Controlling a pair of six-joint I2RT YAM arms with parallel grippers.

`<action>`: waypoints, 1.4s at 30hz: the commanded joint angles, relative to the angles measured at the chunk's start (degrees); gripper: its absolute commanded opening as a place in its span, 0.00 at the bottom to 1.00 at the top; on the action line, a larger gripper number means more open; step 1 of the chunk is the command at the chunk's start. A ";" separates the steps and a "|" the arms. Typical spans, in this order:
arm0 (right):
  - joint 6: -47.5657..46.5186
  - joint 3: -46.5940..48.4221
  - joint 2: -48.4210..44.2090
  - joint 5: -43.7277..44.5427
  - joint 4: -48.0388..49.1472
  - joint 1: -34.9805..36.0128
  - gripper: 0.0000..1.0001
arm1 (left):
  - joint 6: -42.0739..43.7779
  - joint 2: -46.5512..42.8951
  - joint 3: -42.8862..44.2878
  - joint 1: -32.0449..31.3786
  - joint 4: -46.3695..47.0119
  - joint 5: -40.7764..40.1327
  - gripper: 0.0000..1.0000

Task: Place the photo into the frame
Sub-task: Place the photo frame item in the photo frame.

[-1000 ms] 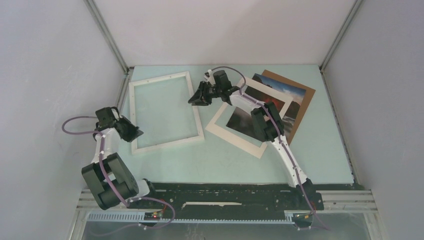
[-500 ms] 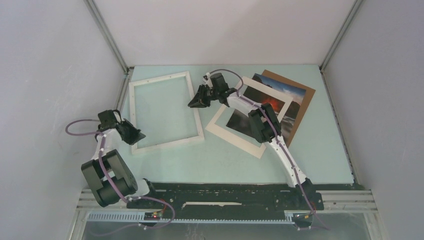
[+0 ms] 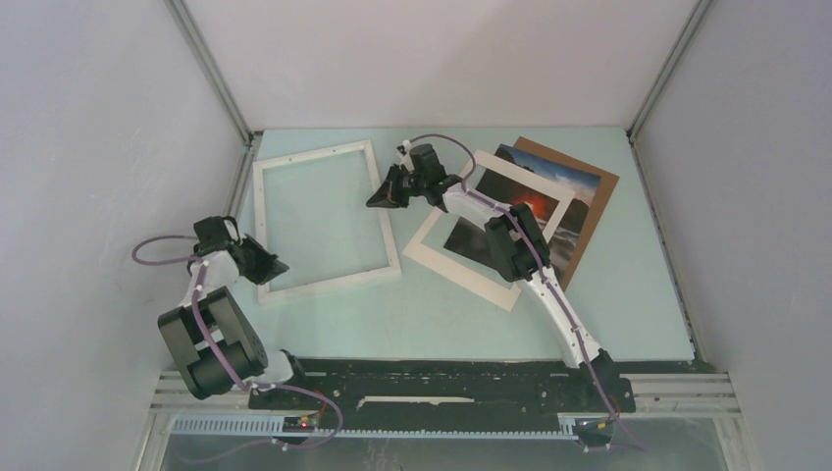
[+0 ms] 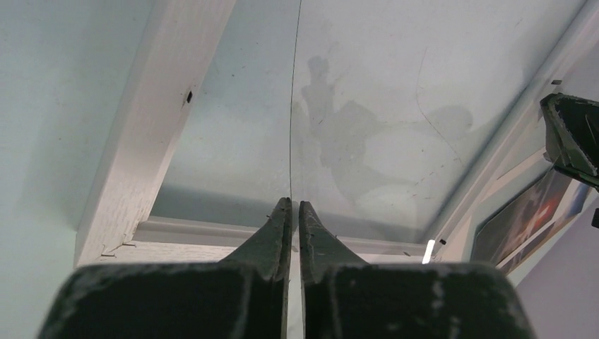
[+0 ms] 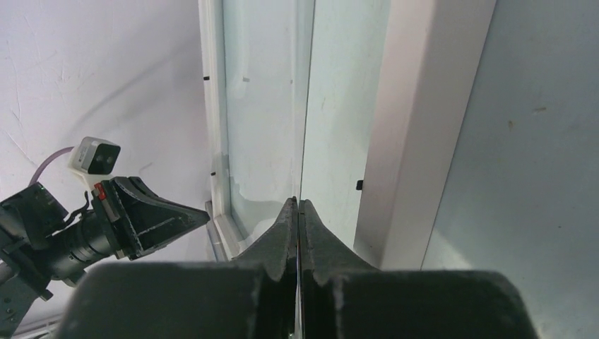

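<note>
Soft, even light fills the overhead view, bright from above. The pale green tabletop [image 3: 628,294] carries only faint, blurry shadows beneath the arms. In the left wrist view the clear glass pane [image 4: 367,127] shows a smudged grey reflection, and a small white glint sits on the thin white picture frame [image 4: 162,127] at its lower right rim. Close to each wrist lens, the left gripper [image 4: 290,205] and the right gripper [image 5: 297,203] look dim, soft and out of focus.

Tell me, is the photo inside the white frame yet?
Out. The photo lies on the table beside the frame, whose opening shows no picture.
</note>
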 commanded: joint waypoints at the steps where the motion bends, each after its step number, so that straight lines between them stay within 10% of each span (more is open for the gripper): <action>1: -1.39 -2.66 -2.70 1.41 7.71 0.40 0.00 | 0.82 1.19 -0.21 0.49 1.91 3.25 0.09; 11: 0.29 -18.57 -11.15 -2.97 19.39 -1.53 0.00 | -3.16 5.83 -2.34 0.66 7.18 7.44 0.27; 24: 8.09 -19.18 -11.05 -9.68 26.01 -3.16 0.00 | -8.49 6.89 -4.10 0.68 15.07 8.09 0.87; 34: 10.22 -21.03 -10.92 -9.64 29.22 -2.82 0.00 | -11.19 18.07 3.75 -0.74 16.50 9.95 0.93; 42: 9.32 -22.68 -11.17 -9.20 29.31 -3.48 0.00 | -11.94 16.06 3.72 -0.77 20.16 12.03 0.76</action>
